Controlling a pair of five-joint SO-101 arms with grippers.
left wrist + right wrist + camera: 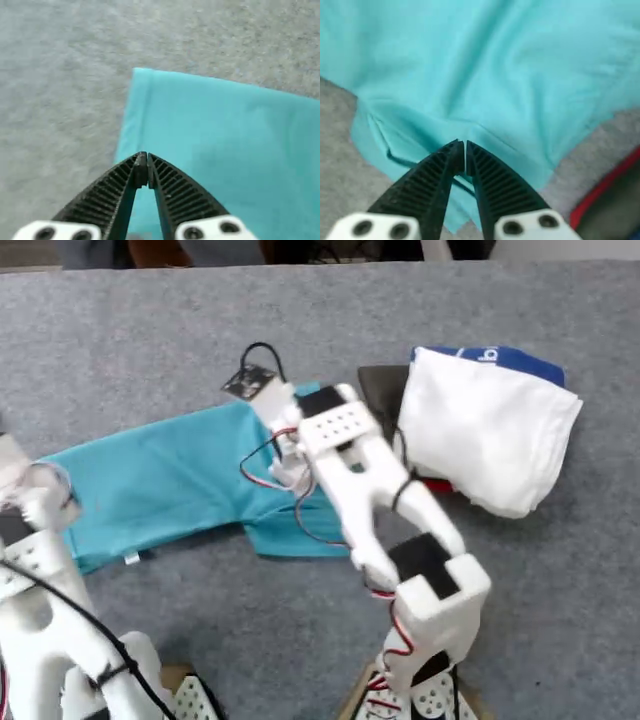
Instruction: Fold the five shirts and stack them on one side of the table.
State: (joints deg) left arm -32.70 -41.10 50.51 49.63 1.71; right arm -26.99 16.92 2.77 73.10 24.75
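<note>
A teal fabric shirt [170, 480] lies spread flat on the grey felt-like table [120, 330], stretching from the left side toward the middle, with one sleeve pointing at the near edge. The left gripper [143, 170] sits above the shirt's left end, just inside a straight hem near a corner of the cloth [225, 150]. Its ridged black jaws are pressed together at the tips, and I cannot tell whether any fabric is caught between them. The right gripper [461, 150] is over the shirt's other end, where the cloth [495, 65] bunches into soft folds. Its jaws are likewise closed tip to tip right at a fold, and a pinch of cloth cannot be confirmed.

The white right arm [380, 500] reaches in from the near edge and covers part of the shirt's right end. The white left arm [40, 610] stands at the near left corner.

Just beside the shirt's right end is a pile of folded shirts. A white folded shirt [485, 435] lies on top, a blue one [500, 358] and a black one [380, 390] peek out beneath, and a red edge [435, 485] shows at the bottom.
</note>
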